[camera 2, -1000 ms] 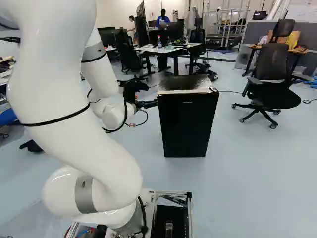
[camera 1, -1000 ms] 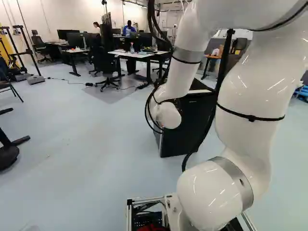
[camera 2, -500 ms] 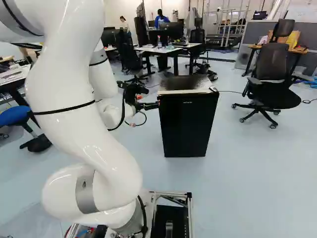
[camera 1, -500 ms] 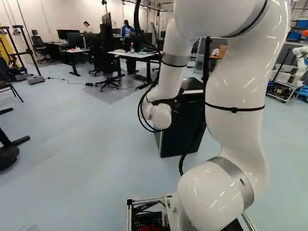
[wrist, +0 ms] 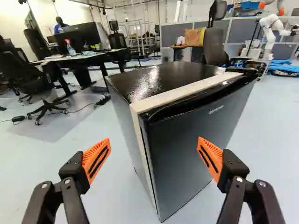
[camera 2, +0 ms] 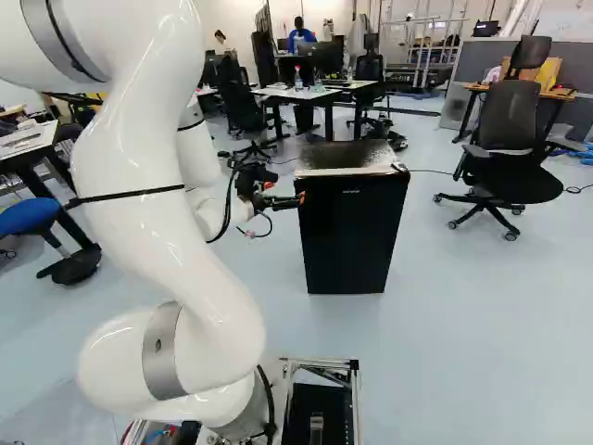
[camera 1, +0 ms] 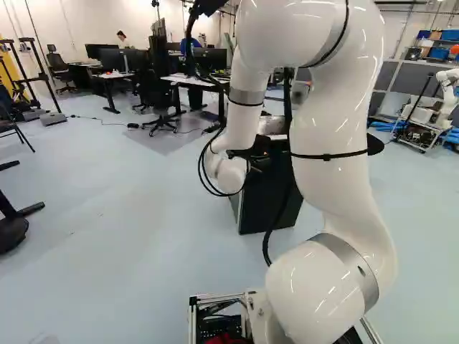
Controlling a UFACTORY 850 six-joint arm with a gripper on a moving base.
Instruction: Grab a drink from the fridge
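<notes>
In the right base view my gripper (camera 2: 285,200) is at the left front edge of the black fridge (camera 2: 352,232), near its upper part; whether it touches cannot be told there. The wrist view shows the gripper (wrist: 153,156) open, orange pads wide apart, with nothing gripped. Ahead of it stands the fridge (wrist: 187,149), its near vertical door edge lying between the two fingers' directions. The fridge door is closed, so its inside is hidden. No drink inside can be seen. In the left base view the arm partly covers the fridge (camera 1: 262,204).
Behind the fridge are a desk (camera 2: 310,93) with monitors and a bottle (camera 2: 298,80). An office chair (camera 2: 505,158) stands right of the fridge in the right base view. A blue stool (camera 2: 28,216) is at the left. Another robot (camera 1: 437,107) stands far right in the left base view.
The arm has swung, its upper links shifting left in the left base view and right in the right base view. The gripper has turned, its orange pads now showing beside the fridge. The base has stayed put.
</notes>
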